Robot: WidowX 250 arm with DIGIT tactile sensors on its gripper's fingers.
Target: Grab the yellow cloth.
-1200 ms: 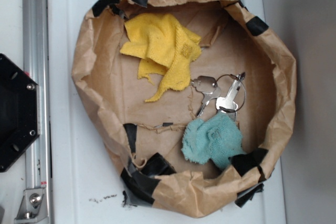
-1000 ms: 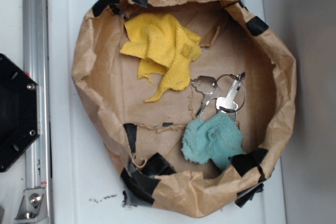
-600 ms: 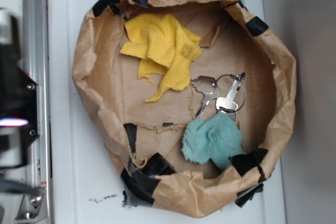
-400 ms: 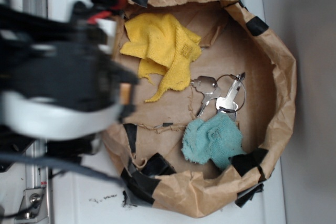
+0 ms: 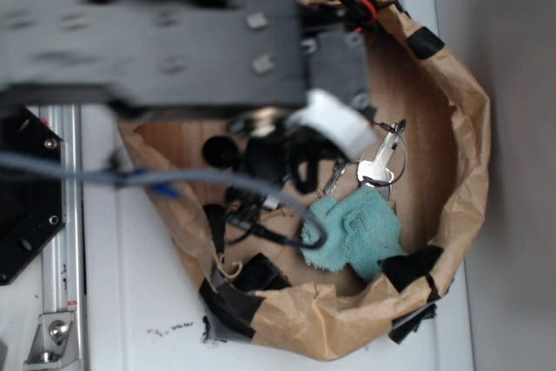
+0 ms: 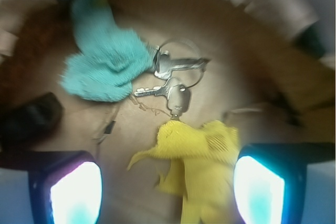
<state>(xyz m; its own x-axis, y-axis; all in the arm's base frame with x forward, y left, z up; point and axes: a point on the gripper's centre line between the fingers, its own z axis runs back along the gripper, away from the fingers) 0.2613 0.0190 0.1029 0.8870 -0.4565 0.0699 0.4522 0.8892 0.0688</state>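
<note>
Now the gripper is hanging wide open over the paper bag, its fingers flanking the yellow cloth on the bag's floor. Keys are lying just beyond, touching the cloth's tip, with a teal cloth beside them. Outside, the arm is blocking the cloth. No readable writing.

The exterior camera hangs overhead and looks straight down at the paper bag, with the arm blocking its 12 o'clock half. The wrist camera sits close behind the end effector, looking down into the bag. Both views share the teal cloth and the keys.
</note>
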